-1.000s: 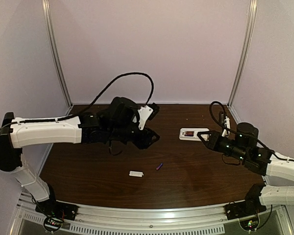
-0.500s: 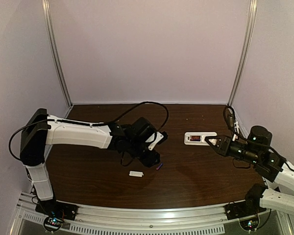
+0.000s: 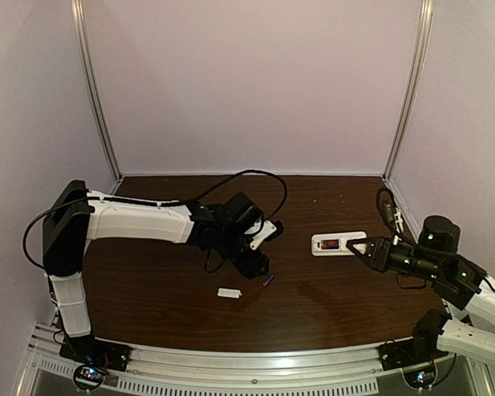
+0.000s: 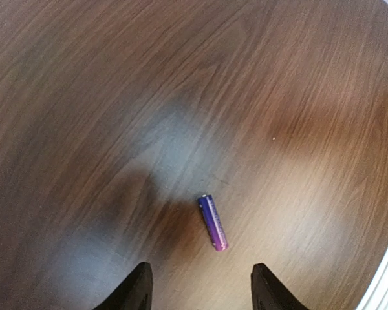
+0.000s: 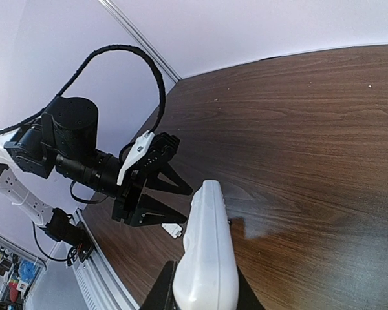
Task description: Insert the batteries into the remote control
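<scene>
On the dark brown wooden table (image 3: 330, 309), the outstretched left arm angles the left gripper (image 4: 202, 279) down, fingers spread, near a slim purple-blue battery (image 4: 213, 223), while the right gripper (image 3: 365, 247), at the table's right side, pinches one end of the slim white plastic remote control (image 3: 337, 243).

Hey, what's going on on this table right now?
The right gripper is shut on one end of the remote control. Its open compartment shows something reddish inside. The left gripper hovers open over a loose battery that lies on the table, and it is not yet touching it. A small white cover lies close by.
</scene>
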You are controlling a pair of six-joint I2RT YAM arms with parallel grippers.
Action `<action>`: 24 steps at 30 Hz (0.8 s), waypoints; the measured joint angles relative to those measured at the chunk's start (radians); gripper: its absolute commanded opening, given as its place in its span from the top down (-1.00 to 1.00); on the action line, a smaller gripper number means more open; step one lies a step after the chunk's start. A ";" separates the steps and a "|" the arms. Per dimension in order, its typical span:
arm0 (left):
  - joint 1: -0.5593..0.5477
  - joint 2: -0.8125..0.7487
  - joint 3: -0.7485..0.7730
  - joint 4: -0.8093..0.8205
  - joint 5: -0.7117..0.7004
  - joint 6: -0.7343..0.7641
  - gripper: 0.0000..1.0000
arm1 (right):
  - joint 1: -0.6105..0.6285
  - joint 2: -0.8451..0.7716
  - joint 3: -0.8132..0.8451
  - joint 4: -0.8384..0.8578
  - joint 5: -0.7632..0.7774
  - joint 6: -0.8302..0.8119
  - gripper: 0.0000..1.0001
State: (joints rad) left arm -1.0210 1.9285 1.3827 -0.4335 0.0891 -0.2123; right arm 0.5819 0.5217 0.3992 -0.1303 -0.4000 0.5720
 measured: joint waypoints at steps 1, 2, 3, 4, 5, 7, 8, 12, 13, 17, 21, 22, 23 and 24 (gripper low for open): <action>0.001 0.000 0.005 -0.011 -0.011 0.032 -0.15 | 0.000 -0.004 0.000 -0.008 0.004 0.001 1.00; 0.002 0.000 0.010 -0.023 -0.026 0.060 -0.15 | 0.000 -0.007 0.000 -0.014 0.008 0.002 1.00; 0.001 0.000 0.021 -0.043 -0.045 0.085 -0.16 | 0.000 -0.010 0.000 -0.018 0.012 0.003 1.00; 0.001 0.000 0.033 -0.062 -0.060 0.103 -0.17 | 0.000 -0.011 0.000 -0.023 0.018 0.004 1.00; 0.001 0.001 0.051 -0.083 -0.075 0.121 -0.18 | 0.000 -0.013 0.000 -0.027 0.024 0.006 1.00; 0.001 0.008 0.088 -0.105 -0.085 0.142 -0.20 | 0.000 -0.017 0.000 -0.040 0.042 0.010 1.00; 0.001 0.013 0.108 -0.111 -0.085 0.146 -0.21 | -0.001 -0.018 0.000 -0.046 0.051 0.011 1.00; 0.001 0.056 0.171 -0.114 -0.067 0.135 -0.25 | -0.007 -0.025 0.000 -0.071 0.088 0.016 1.00; 0.001 0.073 0.184 -0.115 -0.061 0.128 -0.25 | -0.008 -0.027 0.000 -0.076 0.094 0.018 1.00; 0.001 0.132 0.204 -0.114 -0.043 0.098 -0.17 | -0.015 -0.034 0.000 -0.103 0.115 0.019 1.00; -0.002 0.172 0.204 -0.114 -0.025 0.072 -0.06 | -0.019 -0.040 0.000 -0.115 0.122 0.019 1.00; -0.004 0.179 0.206 -0.115 -0.024 0.066 -0.03 | -0.020 -0.040 0.000 -0.116 0.124 0.019 1.00; -0.006 0.185 0.209 -0.116 -0.022 0.059 0.00 | -0.021 -0.041 0.000 -0.116 0.125 0.019 1.00; -0.008 0.192 0.216 -0.115 -0.021 0.054 0.03 | -0.021 -0.041 0.000 -0.117 0.126 0.019 1.00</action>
State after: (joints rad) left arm -1.0290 2.1201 1.5982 -0.5488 0.0685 -0.1585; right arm 0.5606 0.4805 0.3996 -0.2478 -0.2741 0.5911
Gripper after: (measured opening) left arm 0.522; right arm 0.200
